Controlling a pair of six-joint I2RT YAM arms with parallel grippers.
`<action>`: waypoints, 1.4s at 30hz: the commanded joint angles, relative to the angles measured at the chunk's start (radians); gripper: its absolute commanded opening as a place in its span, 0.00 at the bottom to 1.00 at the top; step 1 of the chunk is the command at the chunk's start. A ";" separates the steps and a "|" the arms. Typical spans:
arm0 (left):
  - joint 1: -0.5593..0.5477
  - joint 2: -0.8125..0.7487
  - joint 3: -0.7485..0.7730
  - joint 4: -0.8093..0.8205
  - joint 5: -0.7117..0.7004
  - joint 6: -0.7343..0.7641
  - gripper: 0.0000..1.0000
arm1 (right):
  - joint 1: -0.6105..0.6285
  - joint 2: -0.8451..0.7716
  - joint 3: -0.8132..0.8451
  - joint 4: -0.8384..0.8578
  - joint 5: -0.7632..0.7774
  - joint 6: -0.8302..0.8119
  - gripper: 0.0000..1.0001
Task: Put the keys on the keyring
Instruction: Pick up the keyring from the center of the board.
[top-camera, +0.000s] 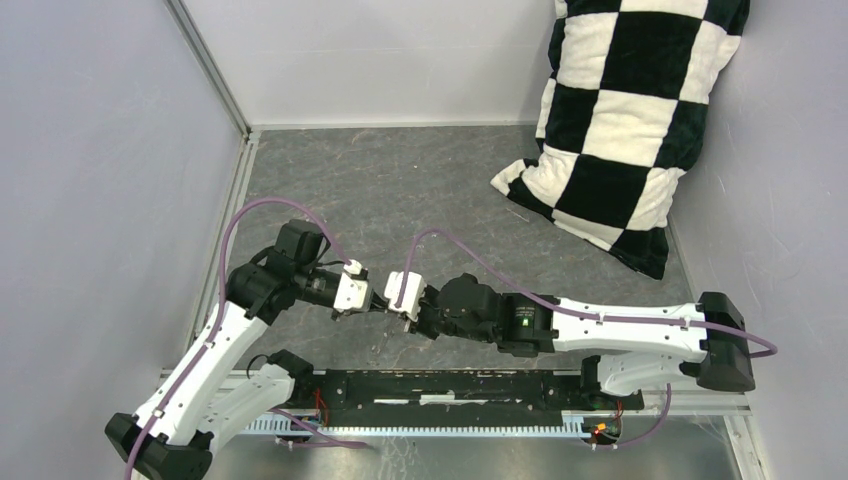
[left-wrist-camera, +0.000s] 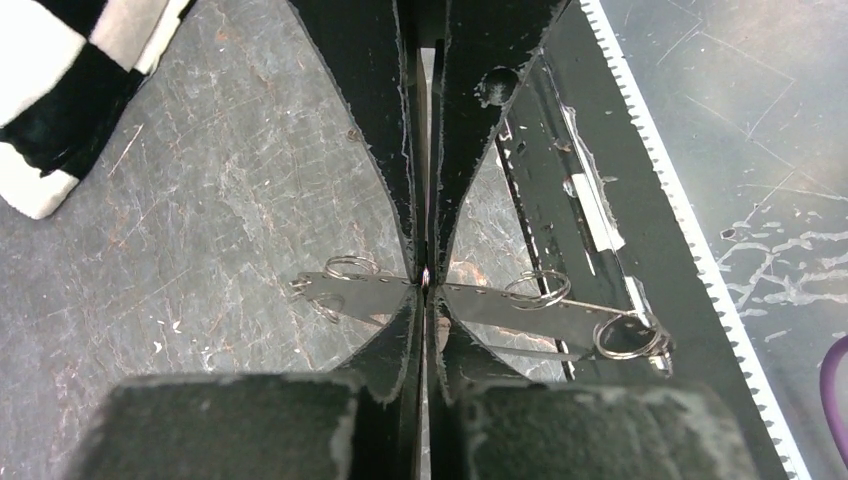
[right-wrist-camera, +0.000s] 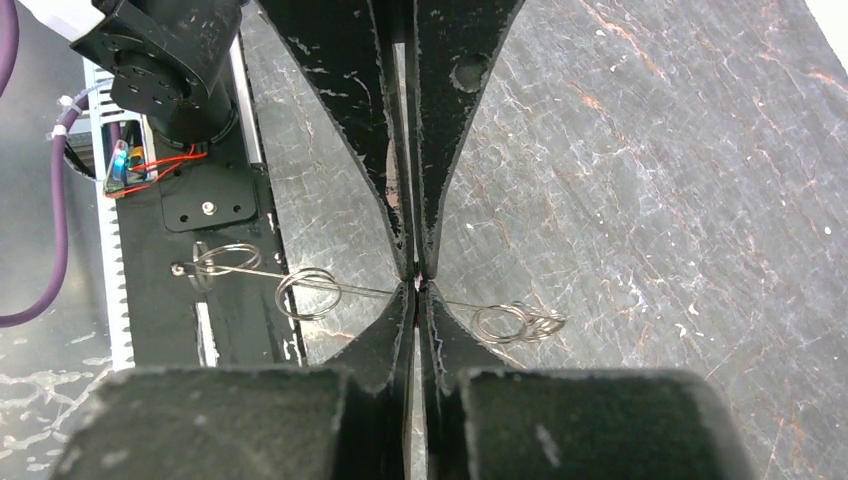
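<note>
Two arms meet tip to tip over the scratched dark-grey tabletop (top-camera: 400, 190), well apart from the black-and-white checked fabric pillow (top-camera: 625, 120) and on its arm-base side. The left gripper (left-wrist-camera: 424, 300) has its jaws pressed together on the keyring (left-wrist-camera: 490, 302), a large thin silvery metal wire hoop. The right gripper (right-wrist-camera: 417, 298) pinches the same wire from the opposite side, at almost the same spot.

The step looks like a shared hold or a handover of the hoop. With both pinches so close together, the wire can pivot about that spot. One gripper should hold firm while the other lets go and retakes the hoop further along, so that it stays level and a stretch of it is left free for threading.

The hoop hangs clear of the tabletop, far from the pillow. It shows as a narrow sliver in the left wrist view and as a single fine line in the right wrist view. Several small coiled silvery wire rings (right-wrist-camera: 308, 292) sit along it. No key can be seen in any view.
</note>
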 joint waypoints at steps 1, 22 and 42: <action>-0.005 0.006 0.007 0.064 0.021 -0.062 0.02 | 0.002 -0.055 -0.004 0.162 -0.014 0.033 0.12; -0.004 0.097 0.132 0.392 0.416 -0.384 0.02 | -0.147 -0.529 -0.481 0.650 -0.279 0.331 0.35; -0.005 0.124 0.163 0.396 0.508 -0.372 0.02 | -0.147 -0.383 -0.400 0.780 -0.322 0.240 0.33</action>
